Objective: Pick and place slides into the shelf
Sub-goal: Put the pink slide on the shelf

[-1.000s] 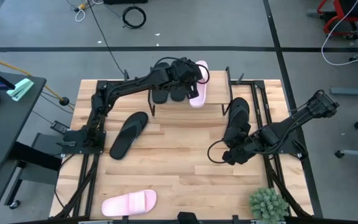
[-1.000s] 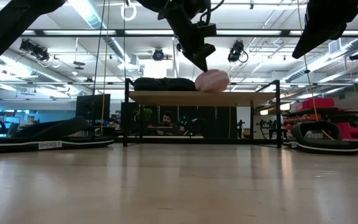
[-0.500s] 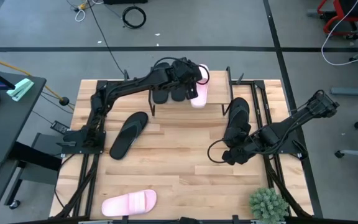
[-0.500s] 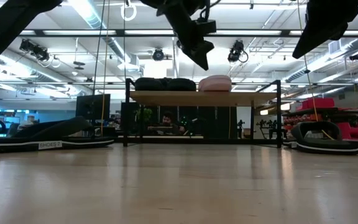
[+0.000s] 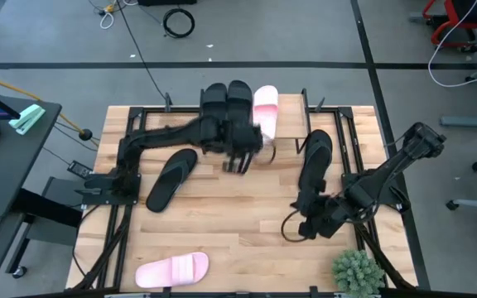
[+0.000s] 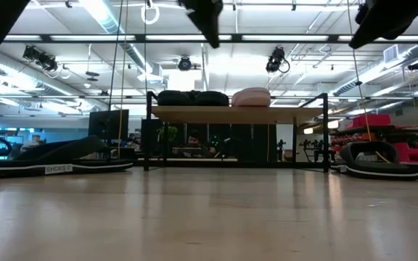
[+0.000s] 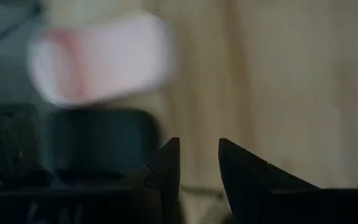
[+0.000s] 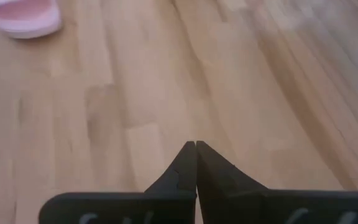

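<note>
The shelf stands at the table's far edge. On its top board lie two black slides and one pink slide, seen also in the low view as the black pair and the pink slide. My left gripper hovers open just near of the shelf, touching nothing. My right gripper is shut above the table's right part, near a black slide that lies flat on the table. Another black slide lies left of centre, and a second pink slide lies at the near edge.
A small green plant stands at the table's near right corner. Black frame rails run along both sides of the table. Bare wood shows in the middle of the table, between the arms.
The pink slide, tilted at my left gripper's tip a second ago, now lies flat on the shelf beside the black pair. My left gripper has come off it, risen and drawn back toward the near edge. My right gripper has shifted a little toward the near edge.
</note>
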{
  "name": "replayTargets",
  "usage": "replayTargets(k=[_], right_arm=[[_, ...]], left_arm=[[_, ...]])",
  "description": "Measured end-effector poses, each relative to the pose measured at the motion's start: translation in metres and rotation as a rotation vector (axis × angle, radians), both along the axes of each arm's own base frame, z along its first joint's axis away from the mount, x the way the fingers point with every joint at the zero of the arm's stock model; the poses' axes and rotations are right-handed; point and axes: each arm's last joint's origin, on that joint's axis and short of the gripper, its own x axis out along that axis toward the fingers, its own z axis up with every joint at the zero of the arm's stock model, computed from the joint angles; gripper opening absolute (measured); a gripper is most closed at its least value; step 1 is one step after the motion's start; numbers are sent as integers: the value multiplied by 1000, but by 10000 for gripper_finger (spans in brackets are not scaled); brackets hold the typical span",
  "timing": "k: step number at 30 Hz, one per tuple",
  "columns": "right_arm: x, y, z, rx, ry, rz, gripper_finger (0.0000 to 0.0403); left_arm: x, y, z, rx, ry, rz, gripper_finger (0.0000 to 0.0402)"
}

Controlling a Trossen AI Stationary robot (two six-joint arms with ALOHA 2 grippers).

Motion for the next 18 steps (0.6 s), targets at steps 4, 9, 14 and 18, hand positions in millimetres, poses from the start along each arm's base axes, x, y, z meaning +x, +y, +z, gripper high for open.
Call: replayTargets(k=[4, 9, 14, 18], right_arm=[[14, 10, -8, -34, -32, 72, 3], [19, 14, -16, -48, -10, 71, 3], [20, 17, -21, -51, 5, 70, 3], [20, 16, -20, -110, 16, 125, 3]], left_arm=[[-14, -41, -6, -36, 94, 15, 114], [-25, -103, -27, -74, 177, -81, 124], [-49, -172, -44, -189, 243, -160, 135], [-71, -212, -51, -258, 163, 52, 141]])
